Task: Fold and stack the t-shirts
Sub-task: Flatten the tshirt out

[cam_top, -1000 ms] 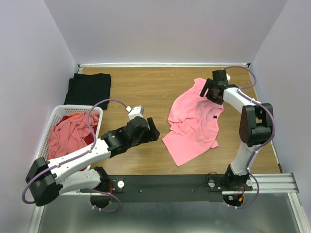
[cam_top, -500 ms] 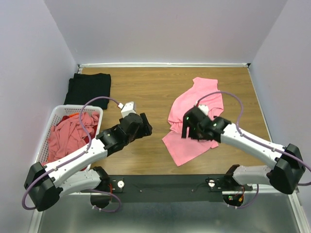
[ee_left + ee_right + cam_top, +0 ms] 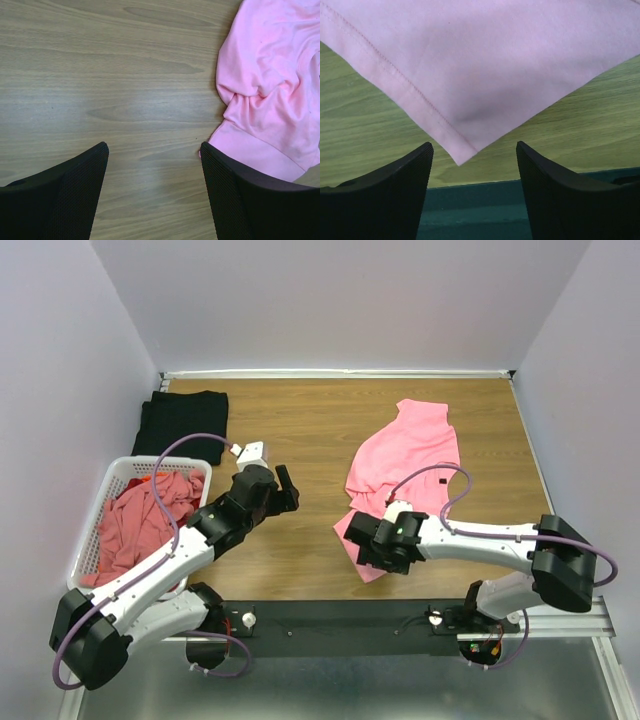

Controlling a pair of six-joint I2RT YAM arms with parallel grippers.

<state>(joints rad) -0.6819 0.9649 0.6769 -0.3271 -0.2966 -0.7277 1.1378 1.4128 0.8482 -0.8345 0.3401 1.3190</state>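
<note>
A salmon-pink t-shirt (image 3: 408, 465) lies crumpled and partly spread on the wooden table, right of centre. My right gripper (image 3: 359, 541) hovers low at its near-left hem corner, open. In the right wrist view that stitched corner (image 3: 462, 90) points down between the fingers (image 3: 395, 195), not gripped. My left gripper (image 3: 289, 492) is open over bare wood left of the shirt, whose rumpled edge (image 3: 270, 95) shows beside the right finger (image 3: 250, 200). A folded black t-shirt (image 3: 182, 423) lies at the far left. More pink and red t-shirts (image 3: 140, 522) fill the basket.
The white slatted basket (image 3: 160, 462) stands at the left edge of the table, close to my left arm. Lavender walls close the table on three sides. The black mounting rail (image 3: 340, 620) runs along the near edge, just below the right gripper.
My right arm swung from the shirt's far collar end to its near-left hem corner, and its jaws narrowed a little. The left arm drew back leftward, away from the shirt.
</note>
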